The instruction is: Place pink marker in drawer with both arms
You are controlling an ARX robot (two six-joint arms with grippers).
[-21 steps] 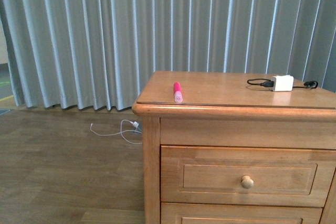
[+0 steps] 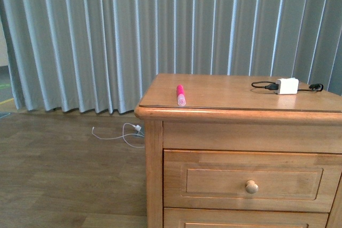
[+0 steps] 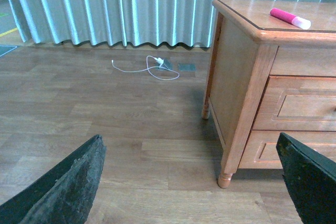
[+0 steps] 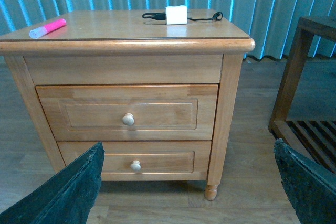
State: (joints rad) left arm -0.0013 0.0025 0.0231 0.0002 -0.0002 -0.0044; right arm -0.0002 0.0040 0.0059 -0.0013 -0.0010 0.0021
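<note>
The pink marker lies on the nightstand top near its front left corner, pale cap end toward the front; it also shows in the left wrist view and the right wrist view. The drawer is the upper one, shut, with a round knob. My left gripper is open, low over the floor to the left of the nightstand. Open too, my right gripper hangs in front of the nightstand, well back from it. Neither arm shows in the front view.
A white charger block with black cable lies at the top's back right. A lower drawer sits under the upper one. A white cable lies on the wood floor by the curtain. A slatted wooden rack stands right of the nightstand.
The front view has shifted very slightly, so the nightstand sits a touch lower in the picture. The marker and charger have not moved.
</note>
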